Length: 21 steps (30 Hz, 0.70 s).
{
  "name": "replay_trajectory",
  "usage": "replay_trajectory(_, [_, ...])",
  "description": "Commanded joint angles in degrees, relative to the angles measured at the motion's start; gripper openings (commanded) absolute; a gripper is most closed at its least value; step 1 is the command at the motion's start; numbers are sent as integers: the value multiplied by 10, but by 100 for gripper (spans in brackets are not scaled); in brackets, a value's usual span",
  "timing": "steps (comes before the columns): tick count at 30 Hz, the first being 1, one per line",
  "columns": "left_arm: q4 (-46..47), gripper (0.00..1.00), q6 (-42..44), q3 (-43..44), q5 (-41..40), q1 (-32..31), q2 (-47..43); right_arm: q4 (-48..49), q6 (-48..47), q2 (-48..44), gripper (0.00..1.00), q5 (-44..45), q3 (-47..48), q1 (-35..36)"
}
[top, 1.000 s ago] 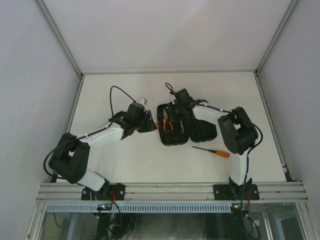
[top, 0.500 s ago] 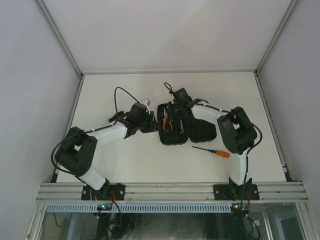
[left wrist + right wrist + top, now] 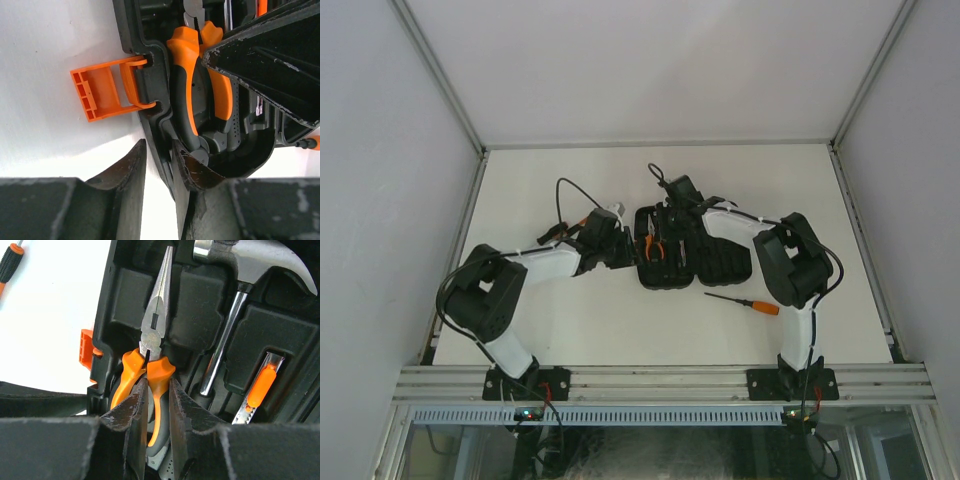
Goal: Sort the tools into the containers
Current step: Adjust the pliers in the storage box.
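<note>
Right gripper (image 3: 157, 386) pinches one handle of orange-handled steel needle-nose pliers (image 3: 152, 337) lying in black plastic clamshell tool case (image 3: 200, 315). They look rigid and weighty, best held by the rubbery handles. Left gripper (image 3: 157, 150) straddles the case rim, grip unclear.

White-shelled left arm (image 3: 545, 263) and right arm (image 3: 738, 226) have bulky black joints, looping black cables and scuffed black wedge fingers (image 3: 127, 172).

One tool case (image 3: 725, 262); one orange latch (image 3: 102, 95) on it. One pair of orange-handled pliers (image 3: 151, 335). One hammer (image 3: 250, 260). One orange-bodied tool (image 3: 261, 384) in a slot, kind unclear. One screwdriver (image 3: 744, 301) on the tabletop (image 3: 580, 320), lower right of overhead view; one screwdriver handle (image 3: 9, 265), upper left of right wrist view, same or a second, cannot tell. Two robot arms: left arm (image 3: 545, 262), right arm (image 3: 735, 225).
</note>
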Motion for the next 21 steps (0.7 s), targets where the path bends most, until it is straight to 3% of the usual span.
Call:
replay_trajectory(1, [19,30,-6,7,8,3,9,4,18,2,9,13,24,1])
replay_trajectory(21, [32,14,-42,-35,28,-33,-4,0,10,-4,9,19,34,2])
